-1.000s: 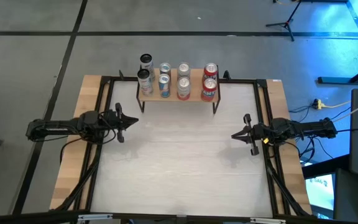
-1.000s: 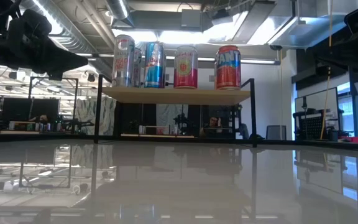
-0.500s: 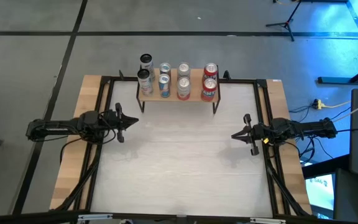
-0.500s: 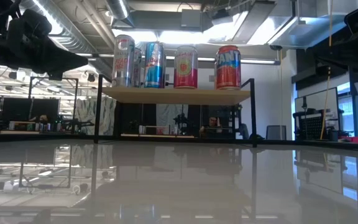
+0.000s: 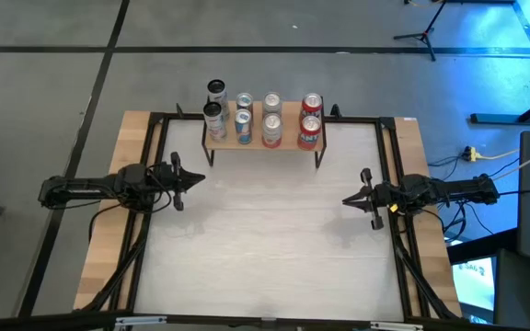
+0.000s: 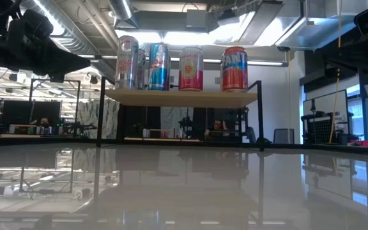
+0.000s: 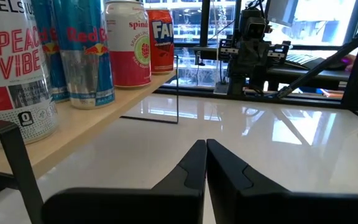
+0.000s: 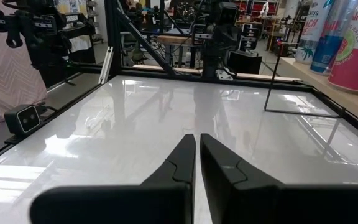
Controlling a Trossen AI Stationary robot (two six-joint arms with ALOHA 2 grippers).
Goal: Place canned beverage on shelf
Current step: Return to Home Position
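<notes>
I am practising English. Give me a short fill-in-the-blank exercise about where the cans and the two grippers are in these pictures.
1. The cans stand upright on the ____ at the far edge of the table.
2. The left gripper and the right gripper both have their jaws ____ and hold nothing.
3. In the low view, the rightmost can is mainly ____.

Missing words: shelf; shut; red.

In the frame's upper middle, the light-wood shelf point(image 6: 181, 98) on black legs point(image 6: 99, 118) is carrying a white-and-red can point(image 6: 127, 62), a blue-and-silver can point(image 6: 158, 66), a pink-and-white can point(image 6: 191, 69) and a red can point(image 6: 234, 69).
</notes>
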